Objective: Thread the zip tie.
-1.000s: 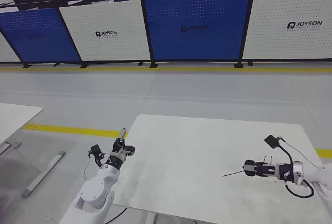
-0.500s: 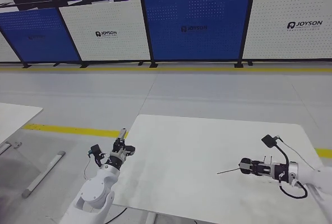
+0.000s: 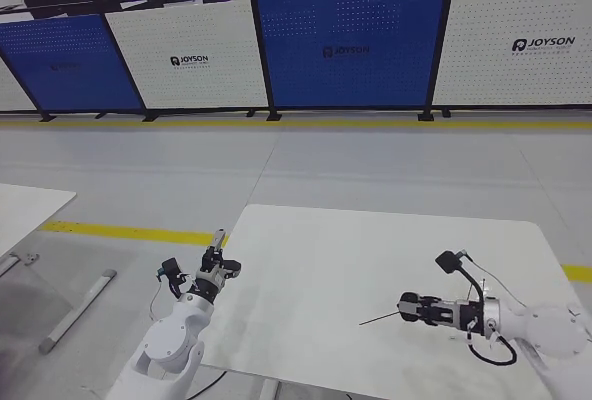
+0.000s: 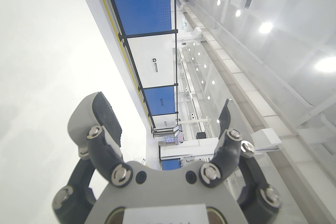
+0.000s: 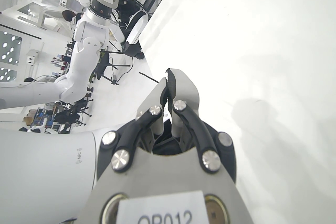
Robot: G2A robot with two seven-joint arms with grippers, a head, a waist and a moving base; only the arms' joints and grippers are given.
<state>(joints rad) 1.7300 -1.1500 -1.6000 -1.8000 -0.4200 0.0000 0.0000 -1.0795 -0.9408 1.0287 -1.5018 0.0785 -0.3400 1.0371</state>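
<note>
White table (image 3: 326, 260), plain top with a few faint scuffs, sitting on a pale grey shop floor with a yellow floor line (image 3: 126, 232) running past its far-left corner. Behind it there's a row of blue and white perforated panels (image 3: 346, 50), and the corner of a second white table (image 3: 16, 210) pokes in off to the left. The right gripper (image 3: 404, 306) is over the near right part of the table, lying roughly level and aimed toward the left side. Its fingers (image 5: 183, 83) are pressed together on one end of the zip tie (image 3: 378, 318), a thin black strip that sticks straight out past the fingertips. Can't tell if the free tip touches the tabletop or sits just above it. From the right wrist view the zip tie (image 5: 148, 77) shows as a short dark sliver beside the closed right gripper (image 5: 168, 78). The left gripper (image 3: 217, 240) sits at the table's left edge, well apart from the tie, pointing toward the panels, and in the left wrist view the left gripper (image 4: 165, 109) has its fingers spread wide.
</note>
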